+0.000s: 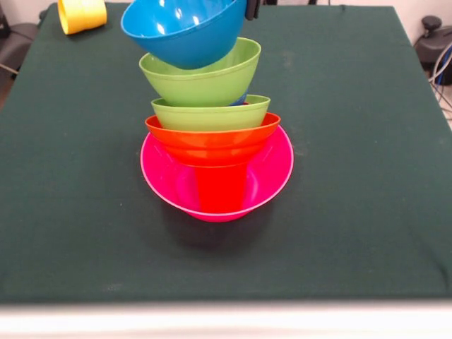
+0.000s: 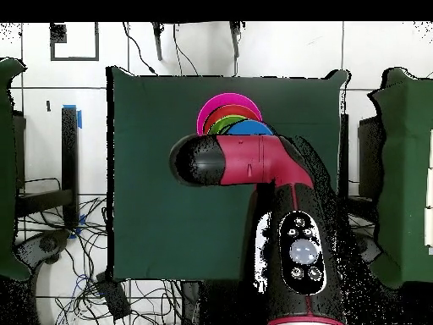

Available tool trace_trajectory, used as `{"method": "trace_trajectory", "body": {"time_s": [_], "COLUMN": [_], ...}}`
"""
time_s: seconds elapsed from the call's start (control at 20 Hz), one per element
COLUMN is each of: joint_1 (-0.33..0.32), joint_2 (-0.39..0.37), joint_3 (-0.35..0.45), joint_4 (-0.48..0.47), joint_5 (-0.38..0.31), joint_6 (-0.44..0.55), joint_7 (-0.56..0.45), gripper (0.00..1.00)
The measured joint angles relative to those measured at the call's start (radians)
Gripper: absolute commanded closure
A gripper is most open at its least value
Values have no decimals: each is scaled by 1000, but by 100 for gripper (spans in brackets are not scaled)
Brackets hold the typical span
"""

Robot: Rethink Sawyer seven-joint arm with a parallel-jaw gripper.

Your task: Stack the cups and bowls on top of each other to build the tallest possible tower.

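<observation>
Hand (image 1: pixel 251 8) shows only as a dark tip at the top edge of the front view, touching the right rim of the light blue bowl (image 1: pixel 185 30); it is clamped on that rim. In the overhead view the red and black arm (image 2: pixel 254 161) covers it altogether.

The tower (image 1: pixel 212 127) stands near the middle of the green counter (image 1: pixel 367 176). Its base is the wide pink bowl (image 1: pixel 164 180), and inside that bowl a red cup (image 1: pixel 221 187) stands. Over the cup sits the orange bowl (image 1: pixel 212 141), then a lime green bowl (image 1: pixel 210 114) nested in it, then a second, larger lime green bowl (image 1: pixel 201 79). A sliver of dark blue peeps out between the two green ones at the right. The light blue bowl is on top, tilted and shifted toward the left of the pile, its rim cut by the picture's edge.

A yellow cup (image 1: pixel 81 15) lies on its side at the counter's far left corner, well apart from the tower.
</observation>
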Motion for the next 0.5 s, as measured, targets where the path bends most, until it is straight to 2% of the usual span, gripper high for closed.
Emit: {"method": "trace_trajectory", "body": {"time_s": [0.5], "joint_1": [0], "joint_2": [2], "joint_3": [0], "joint_4": [0], "joint_5": [0], "joint_6": [-43], "joint_7": [0], "gripper": [100]}}
